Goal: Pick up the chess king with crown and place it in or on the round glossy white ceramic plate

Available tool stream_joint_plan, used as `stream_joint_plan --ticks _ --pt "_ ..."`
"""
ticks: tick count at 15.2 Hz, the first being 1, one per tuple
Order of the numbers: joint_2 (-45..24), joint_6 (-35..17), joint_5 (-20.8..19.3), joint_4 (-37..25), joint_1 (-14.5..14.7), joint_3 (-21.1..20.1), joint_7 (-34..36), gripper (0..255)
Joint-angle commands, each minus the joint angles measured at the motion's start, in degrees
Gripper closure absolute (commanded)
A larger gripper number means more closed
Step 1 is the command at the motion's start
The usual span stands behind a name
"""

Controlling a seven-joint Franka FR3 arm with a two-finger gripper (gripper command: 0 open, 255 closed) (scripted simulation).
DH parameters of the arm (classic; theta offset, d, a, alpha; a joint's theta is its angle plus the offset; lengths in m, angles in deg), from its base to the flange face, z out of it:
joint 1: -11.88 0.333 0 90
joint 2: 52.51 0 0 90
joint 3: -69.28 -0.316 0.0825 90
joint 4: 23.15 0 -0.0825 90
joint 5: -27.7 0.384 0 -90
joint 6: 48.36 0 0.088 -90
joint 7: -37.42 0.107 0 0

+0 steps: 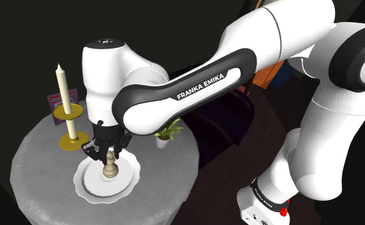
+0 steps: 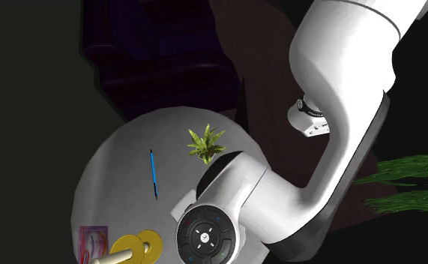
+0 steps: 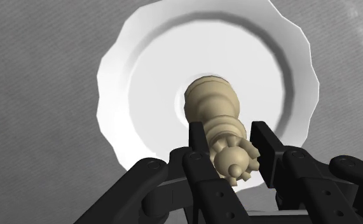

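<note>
Half of the candlestick (image 2: 137, 246) cut off at the second exterior view's bottom edge. Near rim of the plate (image 3: 119, 83) masked by the gripper (image 3: 229, 135) in the wrist view. One king (image 1: 110, 167), one plate, one candle (image 1: 62, 89), one plant (image 1: 168, 131), one blue pen (image 2: 154, 174). King upright at the plate's centre, lower left in the shoulder view. Arm sweeping down from upper right, hand pointing straight down, fingers (image 3: 198, 141) narrow, pinching the crown.

The round grey table (image 1: 34, 188) bears a white plate (image 1: 85, 183), gold candlestick (image 1: 72, 142), potted plant (image 1: 168, 133), blue pen (image 2: 154, 172) and purple card (image 2: 92, 240).
</note>
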State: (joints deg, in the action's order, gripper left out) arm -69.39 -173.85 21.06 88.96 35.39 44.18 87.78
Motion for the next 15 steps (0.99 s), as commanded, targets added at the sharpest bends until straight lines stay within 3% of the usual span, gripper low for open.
stream_joint_plan --ticks 1,9,10,15 --pt "-1.3 -1.7 -0.7 0.5 0.2 0.3 0.4 255" --pt "-1.3 -1.7 -0.7 0.5 0.2 0.3 0.4 255" --pt "-1.3 -1.7 -0.7 0.5 0.2 0.3 0.4 0" --pt "-1.3 -1.7 -0.7 0.5 0.2 0.3 0.4 0"
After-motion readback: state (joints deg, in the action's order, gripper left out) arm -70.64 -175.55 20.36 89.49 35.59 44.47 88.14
